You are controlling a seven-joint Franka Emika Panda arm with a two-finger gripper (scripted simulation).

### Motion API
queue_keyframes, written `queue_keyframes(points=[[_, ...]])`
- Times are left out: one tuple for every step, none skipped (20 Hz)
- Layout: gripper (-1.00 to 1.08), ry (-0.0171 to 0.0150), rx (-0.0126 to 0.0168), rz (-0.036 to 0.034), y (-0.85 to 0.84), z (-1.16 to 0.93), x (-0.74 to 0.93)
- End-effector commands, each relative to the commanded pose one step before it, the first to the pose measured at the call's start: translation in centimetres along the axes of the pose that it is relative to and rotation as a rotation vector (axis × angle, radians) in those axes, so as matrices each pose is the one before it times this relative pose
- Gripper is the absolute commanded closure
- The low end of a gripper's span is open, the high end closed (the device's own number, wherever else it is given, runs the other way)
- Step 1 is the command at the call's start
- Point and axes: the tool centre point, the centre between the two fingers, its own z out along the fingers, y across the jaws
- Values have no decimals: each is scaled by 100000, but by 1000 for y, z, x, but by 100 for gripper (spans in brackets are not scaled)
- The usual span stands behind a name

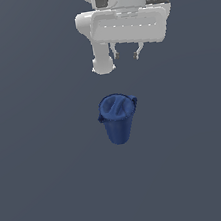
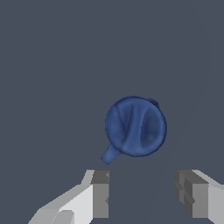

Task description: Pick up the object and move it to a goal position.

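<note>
The object is a dark blue bucket-like bin (image 1: 117,117) standing upright on the grey floor near the middle of the exterior view, narrower at its rounded base, with small handle tabs at the rim. In the wrist view the bin (image 2: 135,127) is seen from above, round, with one tab sticking out. My gripper (image 1: 126,55) hangs above and behind the bin, well clear of it. It is open and empty; in the wrist view my gripper (image 2: 142,197) shows two spread fingers (image 2: 100,194) with the bin beyond them, not between them.
The white arm and hand body (image 1: 124,22) fill the top of the exterior view. The flat grey floor (image 1: 53,182) stretches all around the bin. No other objects show.
</note>
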Motion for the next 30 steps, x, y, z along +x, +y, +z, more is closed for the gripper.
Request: queue_keyframes(points=[[-20,3148,-1024,3007,-621,-496,-62],[-20,1202,-457,1140,-243,-154,-39],[-20,1186,-472,1127,-242,-134,-47],[-20,1168,-486,1114,-242,-113,-55],[-20,1151,-501,1102,-240,-91,-64],[-20,1133,-515,1089,-238,-70,-72],[-20,1114,-530,1075,-236,-47,-82],[-20,1096,-544,1062,-234,-25,-91],[-20,1075,-558,1048,-231,-2,-101],[-20,1054,-571,1035,-229,22,-111],[-20,1034,-586,1022,-225,45,-122],[-20,1012,-599,1008,-221,69,-133],[-20,989,-613,994,-217,93,-144],[-20,965,-626,980,-213,118,-155],[-20,942,-640,967,-208,142,-167],[-20,918,-653,953,-203,167,-179],[-20,892,-666,939,-197,192,-191],[-20,868,-680,927,-190,216,-203],[-20,840,-692,913,-184,241,-216],[-20,814,-705,900,-177,266,-229],[-20,787,-719,888,-169,291,-241],[-20,758,-731,875,-161,316,-255],[-20,730,-744,862,-153,340,-268],[-20,701,-757,851,-144,365,-281],[-20,671,-769,839,-134,389,-295],[-20,641,-782,827,-124,413,-308],[-20,610,-795,816,-114,437,-322],[-20,579,-807,805,-103,461,-335],[-20,547,-820,795,-92,484,-349],[-20,514,-832,785,-80,507,-363]])
